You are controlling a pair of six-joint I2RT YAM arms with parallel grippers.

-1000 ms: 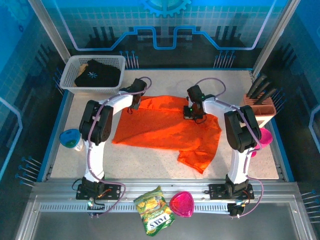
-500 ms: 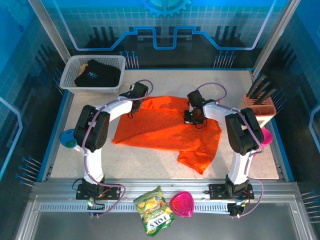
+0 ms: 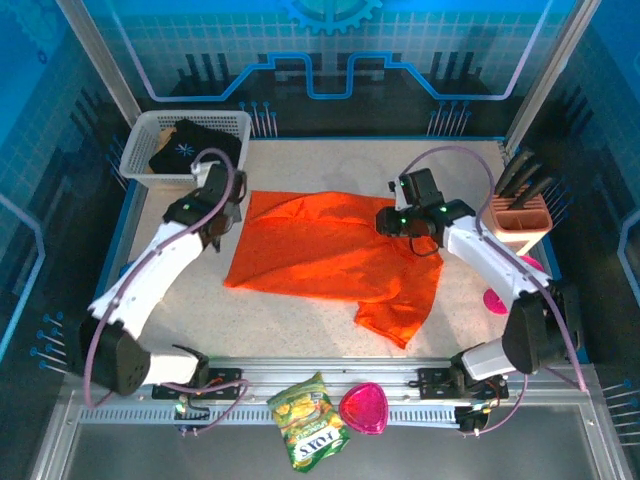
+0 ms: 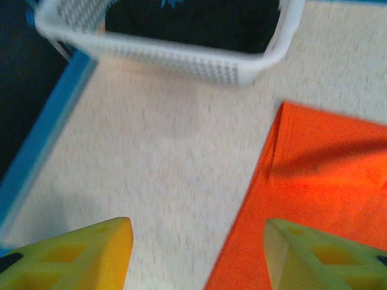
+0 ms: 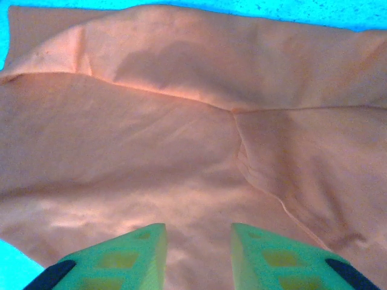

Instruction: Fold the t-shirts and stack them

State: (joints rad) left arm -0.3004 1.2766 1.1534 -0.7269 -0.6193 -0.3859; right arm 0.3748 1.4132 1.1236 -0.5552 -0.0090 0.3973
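Note:
The orange t-shirt (image 3: 330, 255) lies spread across the middle of the table, with one sleeve trailing toward the front right. Its left edge (image 4: 326, 175) runs between my left gripper's fingers. My left gripper (image 3: 226, 193) (image 4: 196, 254) hangs open over that top left corner, and mostly bare table shows between its fingers. My right gripper (image 3: 385, 222) (image 5: 198, 254) is open just above the shirt's upper right part (image 5: 181, 121), holding nothing. The black t-shirt (image 3: 186, 150) (image 4: 193, 18) with the blue starburst sits in the white basket (image 3: 135, 150) (image 4: 181, 57) at the back left.
An orange rack (image 3: 522, 212) with dark handles stands at the right edge, and a pink object (image 3: 497, 298) lies in front of it. A yellow-green snack bag (image 3: 310, 420) and a pink heart-shaped dish (image 3: 363, 407) rest on the front rail. A blue rim (image 4: 42, 139) borders the table's left side.
Both grippers have opened, let go of the orange shirt's back edge and lifted off. The left arm swung out to the left, the right arm to the right.

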